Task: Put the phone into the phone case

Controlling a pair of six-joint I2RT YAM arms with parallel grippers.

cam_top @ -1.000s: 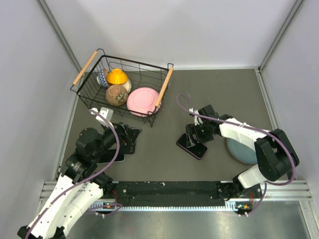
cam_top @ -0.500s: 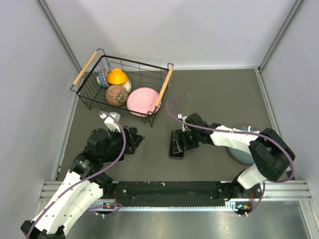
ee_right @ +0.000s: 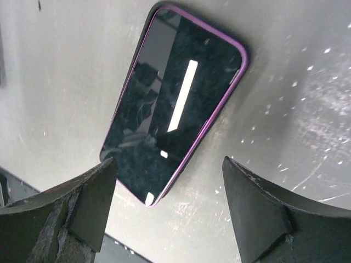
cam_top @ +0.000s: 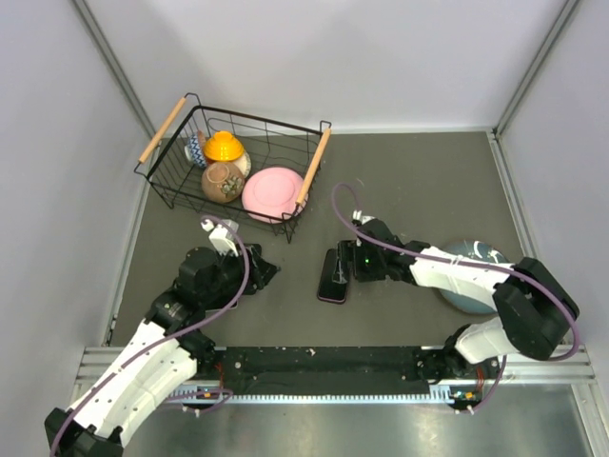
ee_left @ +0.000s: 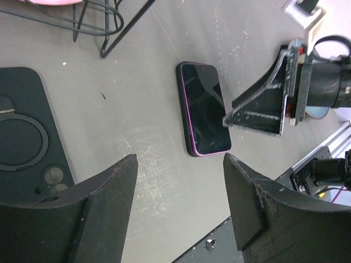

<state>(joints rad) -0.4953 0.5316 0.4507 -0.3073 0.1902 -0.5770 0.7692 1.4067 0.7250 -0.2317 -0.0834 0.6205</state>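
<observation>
The phone (cam_top: 333, 276), dark with a purple rim, lies flat and screen up on the grey table between the two arms. It also shows in the left wrist view (ee_left: 203, 115) and the right wrist view (ee_right: 175, 98). My right gripper (cam_top: 352, 268) (ee_right: 170, 164) is open and empty, just right of the phone and not gripping it. The black phone case (ee_left: 24, 142), with a ring in its back, lies flat to the left. My left gripper (cam_top: 257, 273) (ee_left: 180, 164) is open and empty above the table between case and phone. In the top view my left arm hides the case.
A black wire basket (cam_top: 171, 119) with wooden handles stands at the back left, holding a pink plate (cam_top: 272, 193), a yellow lid and a brown cup. A blue-grey bowl (cam_top: 471, 281) sits under my right arm. A metal rail (cam_top: 333, 367) runs along the front edge.
My right gripper moved the phone left towards the middle, then let it go and drew back a little to the right. My left arm moved a little right and lower.
</observation>
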